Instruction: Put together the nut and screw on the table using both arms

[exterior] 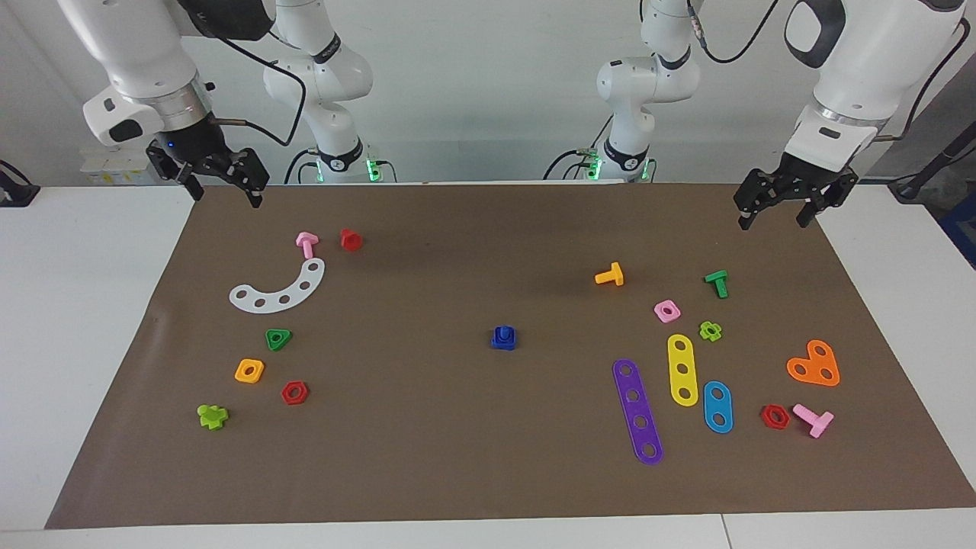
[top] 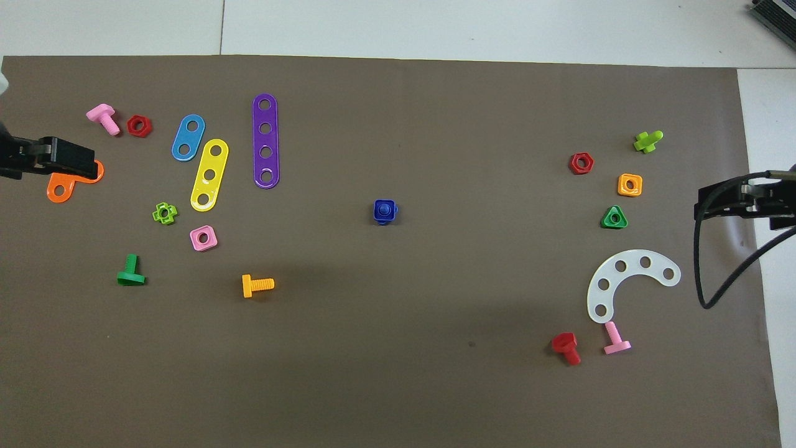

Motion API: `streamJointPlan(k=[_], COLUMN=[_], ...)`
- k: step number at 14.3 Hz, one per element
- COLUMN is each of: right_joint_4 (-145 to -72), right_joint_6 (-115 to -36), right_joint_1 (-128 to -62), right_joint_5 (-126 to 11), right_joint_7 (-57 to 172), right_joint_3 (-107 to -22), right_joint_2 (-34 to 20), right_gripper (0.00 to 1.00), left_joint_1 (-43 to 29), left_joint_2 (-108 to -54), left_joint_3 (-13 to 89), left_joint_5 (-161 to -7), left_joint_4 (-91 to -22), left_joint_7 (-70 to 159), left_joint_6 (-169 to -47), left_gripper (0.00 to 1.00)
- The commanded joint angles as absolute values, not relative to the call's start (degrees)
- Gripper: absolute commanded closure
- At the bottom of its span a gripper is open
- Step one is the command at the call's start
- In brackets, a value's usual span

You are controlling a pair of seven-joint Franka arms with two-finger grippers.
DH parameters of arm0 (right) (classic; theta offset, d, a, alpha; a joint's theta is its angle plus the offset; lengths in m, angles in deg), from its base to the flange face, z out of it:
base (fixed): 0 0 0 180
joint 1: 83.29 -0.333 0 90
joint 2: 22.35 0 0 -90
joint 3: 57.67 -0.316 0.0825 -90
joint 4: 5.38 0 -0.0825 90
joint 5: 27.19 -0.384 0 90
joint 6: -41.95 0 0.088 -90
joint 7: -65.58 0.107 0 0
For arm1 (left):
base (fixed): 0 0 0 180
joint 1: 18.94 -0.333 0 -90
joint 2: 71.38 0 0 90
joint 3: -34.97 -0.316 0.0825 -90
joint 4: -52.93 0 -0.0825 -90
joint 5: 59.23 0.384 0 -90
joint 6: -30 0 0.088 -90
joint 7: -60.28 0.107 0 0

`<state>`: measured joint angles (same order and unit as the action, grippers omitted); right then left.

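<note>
My left gripper (exterior: 789,204) hangs open and empty, raised above the matte brown mat's (exterior: 473,457) edge. My right gripper (exterior: 221,183) waits open and empty over the mat's other end. Well apart from both, midway between them, the glossy dark-blue square nut (exterior: 503,341) lies flat, the stubby screw (exterior: 503,332) seated in its hole.

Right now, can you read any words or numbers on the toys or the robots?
No readable text:
The toy pieces on the mat show no words or numbers.
The left arm's black wrist band may have lettering, too small to read.
The left claw and right claw show no labels.
</note>
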<state>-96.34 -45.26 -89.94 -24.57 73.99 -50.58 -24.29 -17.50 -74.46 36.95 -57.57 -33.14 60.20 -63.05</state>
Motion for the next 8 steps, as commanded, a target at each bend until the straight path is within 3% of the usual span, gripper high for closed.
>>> streamJointPlan(k=[1,8], right_joint_4=[-97.1,-97.1], right_joint_6=[-45.0,-45.0], right_joint_1=[-89.8,-89.8], right_joint_5=[-25.5,-25.5], right_joint_7=[73.0,73.0], right_joint_3=[-50.6,-50.6], right_joint_2=[-25.3,-25.3], right_gripper=[0.0,0.0], left_joint_1=[-17.1,-17.1], left_joint_2=[-72.8,-71.5], left_joint_3=[36.6,36.6], left_joint_5=[-57.2,-59.4], left_joint_4=[-35.3,-37.7], left_joint_7=[60.2,60.2], left_joint_6=[-63.4,-63.0], left_gripper=[0.0,0.0])
